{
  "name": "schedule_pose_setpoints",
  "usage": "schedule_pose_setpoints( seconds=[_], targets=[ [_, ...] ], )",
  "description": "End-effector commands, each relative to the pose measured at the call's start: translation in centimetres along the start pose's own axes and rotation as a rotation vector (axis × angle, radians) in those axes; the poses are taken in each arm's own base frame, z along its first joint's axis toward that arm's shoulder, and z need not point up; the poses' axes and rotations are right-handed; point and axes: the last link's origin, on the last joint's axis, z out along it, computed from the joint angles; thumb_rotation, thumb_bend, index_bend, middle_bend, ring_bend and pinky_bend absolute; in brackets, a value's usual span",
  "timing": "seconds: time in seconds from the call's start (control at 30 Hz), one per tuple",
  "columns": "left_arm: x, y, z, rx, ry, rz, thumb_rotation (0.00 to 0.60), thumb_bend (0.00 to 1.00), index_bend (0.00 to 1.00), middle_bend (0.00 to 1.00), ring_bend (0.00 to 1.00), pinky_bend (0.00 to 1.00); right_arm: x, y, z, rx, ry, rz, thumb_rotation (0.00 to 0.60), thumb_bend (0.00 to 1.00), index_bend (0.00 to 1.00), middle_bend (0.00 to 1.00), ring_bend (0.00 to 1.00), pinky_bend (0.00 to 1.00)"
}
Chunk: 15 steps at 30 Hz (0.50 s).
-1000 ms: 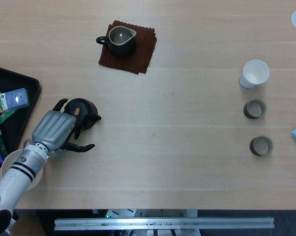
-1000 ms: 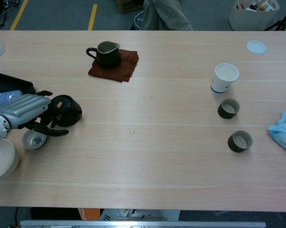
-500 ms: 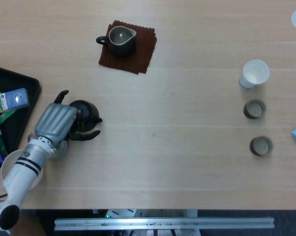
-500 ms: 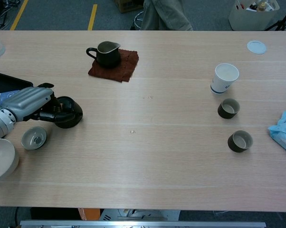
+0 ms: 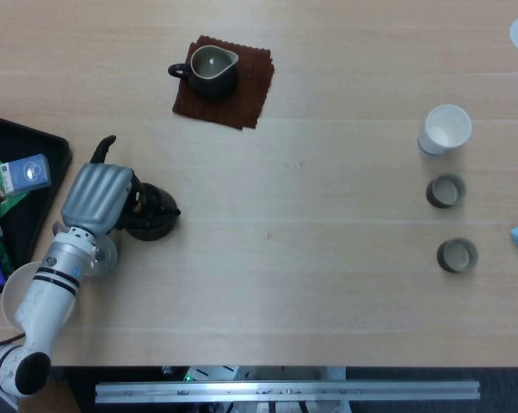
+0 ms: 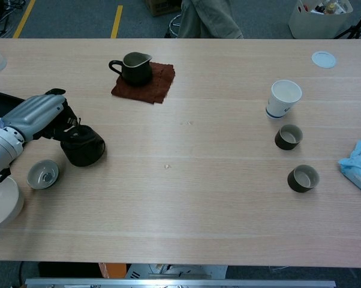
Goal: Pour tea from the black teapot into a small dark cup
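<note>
The black teapot [image 5: 152, 215] [image 6: 83, 146] is at the table's left side, spout pointing right. My left hand [image 5: 95, 196] [image 6: 39, 114] grips it from the left at its handle, fingers curled over the pot's near-left side. It looks slightly raised, though I cannot tell if it is clear of the table. Two small dark cups stand far off at the right: one [image 5: 446, 190] [image 6: 288, 137] further back, the other [image 5: 457, 255] [image 6: 303, 178] nearer the front. My right hand shows in neither view.
A dark pitcher [image 5: 209, 69] [image 6: 134, 67] sits on a brown cloth at the back. A white paper cup [image 6: 284, 98] stands behind the dark cups. A small grey dish [image 6: 42, 174], a white bowl [image 6: 0, 201] and a black tray [image 5: 27, 168] lie beside my left arm.
My left hand has closed on the teapot's handle and drawn upward and back. The teapot has shifted slightly with it.
</note>
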Motion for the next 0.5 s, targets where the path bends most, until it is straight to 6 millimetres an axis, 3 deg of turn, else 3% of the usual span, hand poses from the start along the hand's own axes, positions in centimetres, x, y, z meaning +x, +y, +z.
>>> schedule_pose_setpoints(
  seconds=[0.03, 0.5],
  targets=[
    [0.4, 0.1, 0.1, 0.004, 0.024, -0.005, 0.313, 0.13, 1.00, 1.00, 0.85, 0.00, 0.0, -0.1, 0.0, 0.005, -0.001, -0.001, 0.600, 0.06, 0.18, 0.23, 0.10, 0.15],
    [3.4, -0.4, 1.4, 0.065, 0.191, -0.065, 0.238, 0.15, 1.00, 1.00, 0.91, 0.01, 0.0, -0.5, 0.0, 0.020, -0.002, 0.001, 0.600, 0.06, 0.18, 0.23, 0.10, 0.15]
  ],
)
